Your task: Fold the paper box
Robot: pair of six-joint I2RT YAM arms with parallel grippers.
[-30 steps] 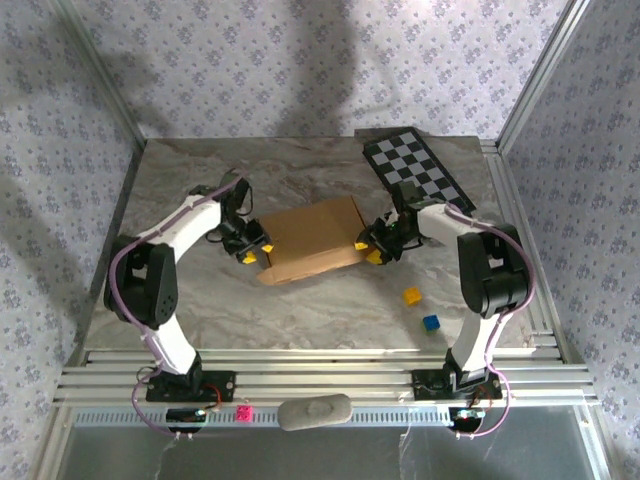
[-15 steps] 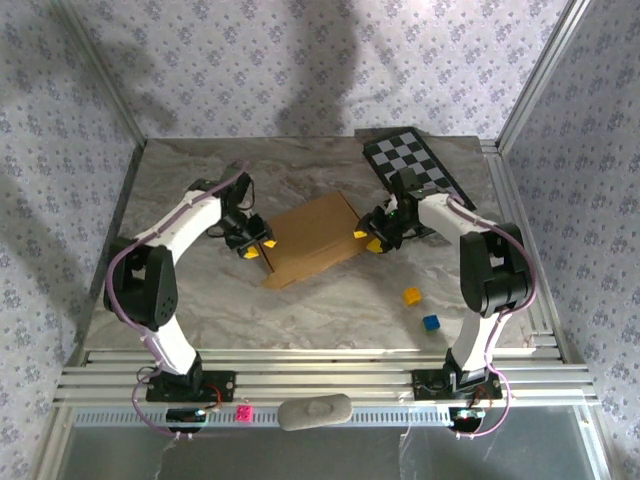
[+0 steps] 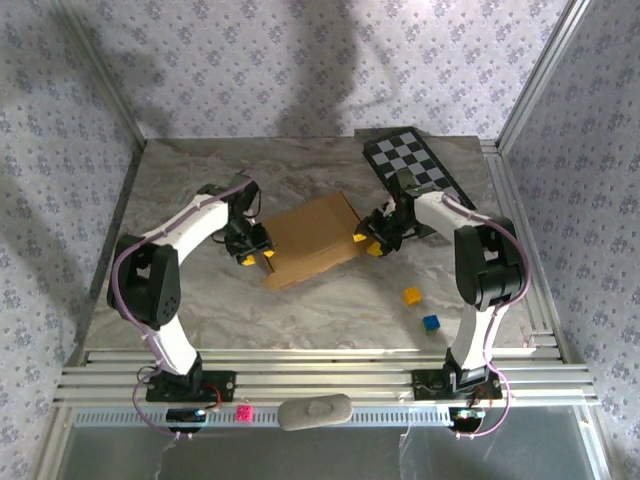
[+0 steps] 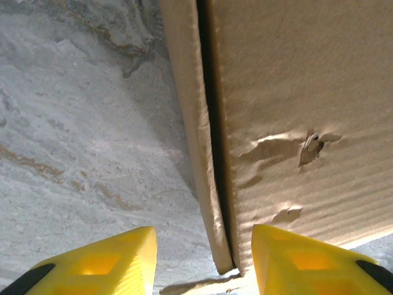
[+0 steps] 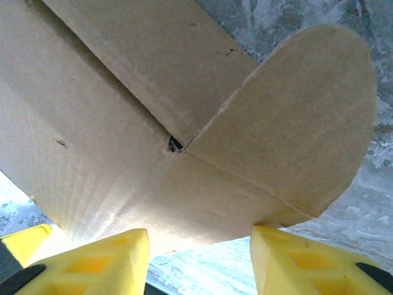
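Observation:
The paper box (image 3: 312, 240) is a flat brown cardboard piece lying at the middle of the marble table. My left gripper (image 3: 254, 258) stands open at its left edge, yellow fingertips (image 4: 104, 261) straddling the edge of the folded cardboard (image 4: 295, 110), where two layers meet with a thin dark gap. My right gripper (image 3: 368, 242) is open at the box's right side. In the right wrist view the brown sheet (image 5: 123, 153) fills the space above the fingers, with a rounded flap (image 5: 307, 123) sticking out to the right. Nothing is clamped between either pair of fingers.
A black-and-white checkered board (image 3: 413, 165) lies at the back right. A yellow cube (image 3: 411, 296) and a blue cube (image 3: 431, 323) sit on the table front right. Metal frame posts and patterned walls enclose the table (image 3: 300, 300).
The box shifted slightly and now lies more aslant. My left gripper has hardly moved and is still at the box's left edge. The right gripper has edged up to the right edge.

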